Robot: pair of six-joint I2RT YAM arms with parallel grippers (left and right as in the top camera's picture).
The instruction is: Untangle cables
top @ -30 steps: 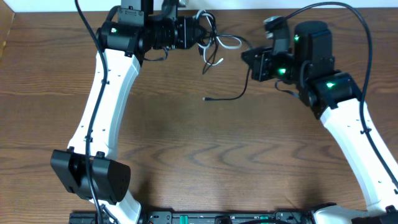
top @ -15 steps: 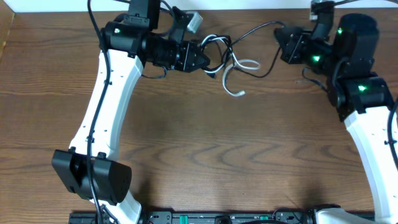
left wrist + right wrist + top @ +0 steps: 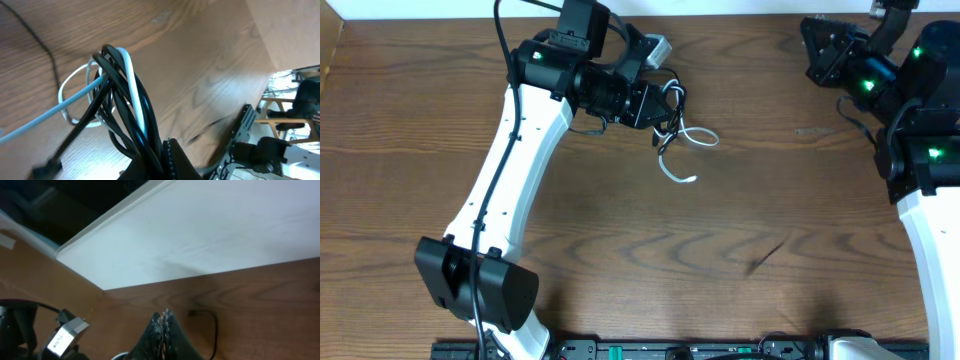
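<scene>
White and black wound together: the cables (image 3: pixel 127 107), pinched as one bunch in the left tool (image 3: pixel 656 104), clamped tight on the coils. Found near the far edge of the table (image 3: pixel 620 230), a little right of centre, just ahead of that tool's tips. Apparently held raised rather than laid flat, probably to let the loose turns hang and show where to pull.

Running lengthwise straight out of the jaws in the left wrist view, then folded over at the far end into a tight hairpin, with the white cable (image 3: pixel 131 82) lying between strands of the black cable (image 3: pixel 150 117). Seen from overhead trailing toward the robot and to its right: a flat white loop out to the side, then a white tail curling down to a small plug, on the wood or just above it; cannot tell which.

Parked well apart at the far right corner, the right tool (image 3: pixel 163 317), tips pressed together. Close beside those tips, a thin dark cord (image 3: pixel 215 327); impossible to tell whether pinched or merely passing. Judged as a stand-off, opening a gap for drawing one cable out.
</scene>
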